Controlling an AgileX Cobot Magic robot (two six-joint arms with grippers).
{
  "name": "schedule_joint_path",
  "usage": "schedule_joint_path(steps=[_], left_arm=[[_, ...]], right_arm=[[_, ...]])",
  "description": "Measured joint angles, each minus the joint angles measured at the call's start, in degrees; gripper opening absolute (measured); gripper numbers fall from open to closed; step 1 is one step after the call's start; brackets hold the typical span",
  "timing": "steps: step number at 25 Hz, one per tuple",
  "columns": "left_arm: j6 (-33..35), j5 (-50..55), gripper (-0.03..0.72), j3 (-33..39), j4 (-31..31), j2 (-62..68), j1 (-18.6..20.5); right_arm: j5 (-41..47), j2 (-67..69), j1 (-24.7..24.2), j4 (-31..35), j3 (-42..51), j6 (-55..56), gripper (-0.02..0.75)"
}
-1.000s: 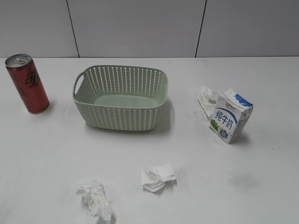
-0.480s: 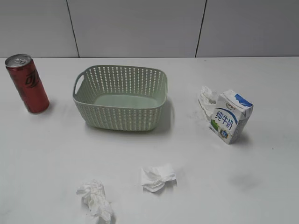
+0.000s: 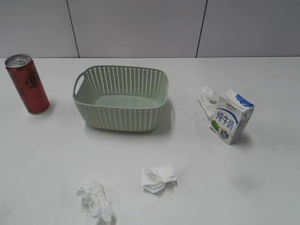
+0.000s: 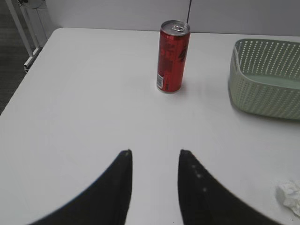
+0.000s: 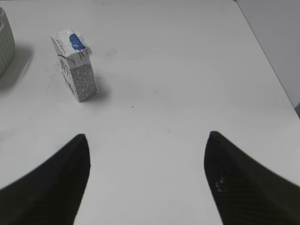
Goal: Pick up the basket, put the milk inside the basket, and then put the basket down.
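Exterior view. Basket (image 3: 121, 97), pale green, lattice-walled: resting on the white table (image 3: 225, 187), left of centre, empty. Milk carton (image 3: 230, 116), white with a blue gable top: upright on the table, well apart from the basket to its right, a crumpled tissue (image 3: 206, 101) just behind it. Red soda can (image 3: 27, 84) stands near the far-left edge; two more tissues, one (image 3: 158, 178) in front of the basket and one (image 3: 96, 201) at the near edge. No arm shows here. Task status, judged: nothing done; lifting, loading and setting down all remain.

Left wrist view. Left gripper (image 4: 154, 157): fingers slightly apart, holding nothing, hovering over bare table. The can (image 4: 172, 56) stands ahead; the basket (image 4: 265, 77) is ahead to the right, cut off by the frame. Open surface lies between gripper and basket; the table's left edge (image 4: 28, 75) is close on that side (room to swing is better rightward).

Right wrist view. Right gripper (image 5: 146, 143): fingers wide apart, empty, above bare table. The milk (image 5: 75, 64) stands ahead to the left, the basket's wall (image 5: 4, 37) just showing at the left edge. Nothing obstructs a straight approach to the carton; the table's right edge (image 5: 267, 61) runs nearby.
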Motion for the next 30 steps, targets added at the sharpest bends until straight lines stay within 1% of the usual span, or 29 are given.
schedule_joint_path(steps=[1,2,4,6,7,10,15,17,19,21,23,28,30], left_arm=[[0.00,-0.08,0.328,0.00,-0.26,0.41,0.00],[0.00,-0.07,0.396,0.00,-0.39,1.10,0.00],[0.00,-1.02,0.556,-0.38,-0.79,3.01,0.00],[0.00,-3.57,0.641,-1.17,-0.92,5.43,0.00],[0.00,-5.72,0.657,-1.62,-0.92,7.01,0.00],[0.00,-13.00,0.673,-2.51,-0.92,12.73,0.00],[0.00,-26.59,0.674,-3.21,-1.72,25.44,0.00],[0.00,-29.49,0.674,-4.70,-2.33,30.86,-0.33],[0.00,-30.41,0.674,-7.54,-2.57,36.85,-1.48],[0.00,-30.06,0.668,-11.94,-2.62,43.72,-3.32],[0.27,-28.59,0.664,-16.90,-2.62,49.87,-5.63],[2.25,-22.46,0.662,-30.54,-2.56,65.19,-12.87],[2.48,-19.12,0.662,-35.49,-2.56,70.77,-15.01]], right_arm=[[0.00,0.00,0.00,0.00,0.00,0.00,0.575],[0.00,0.00,0.00,0.00,0.00,0.00,0.575],[0.00,0.00,0.00,0.00,0.00,0.00,0.575],[0.00,0.00,0.00,0.00,0.00,0.06,0.575],[0.00,0.00,0.00,0.00,0.00,0.06,0.575],[0.00,0.00,0.00,0.00,0.00,0.06,0.575],[0.00,0.00,0.00,0.00,0.00,0.06,0.575],[0.00,0.00,0.00,0.00,0.00,0.06,0.575],[0.00,0.00,0.00,0.00,0.00,0.06,0.575],[0.00,0.00,0.00,0.00,0.00,0.06,0.575],[0.00,0.00,0.00,0.00,0.00,0.06,0.575],[0.00,0.00,0.00,0.00,0.00,0.06,0.575],[0.00,0.00,0.00,0.00,0.00,0.11,0.575]])
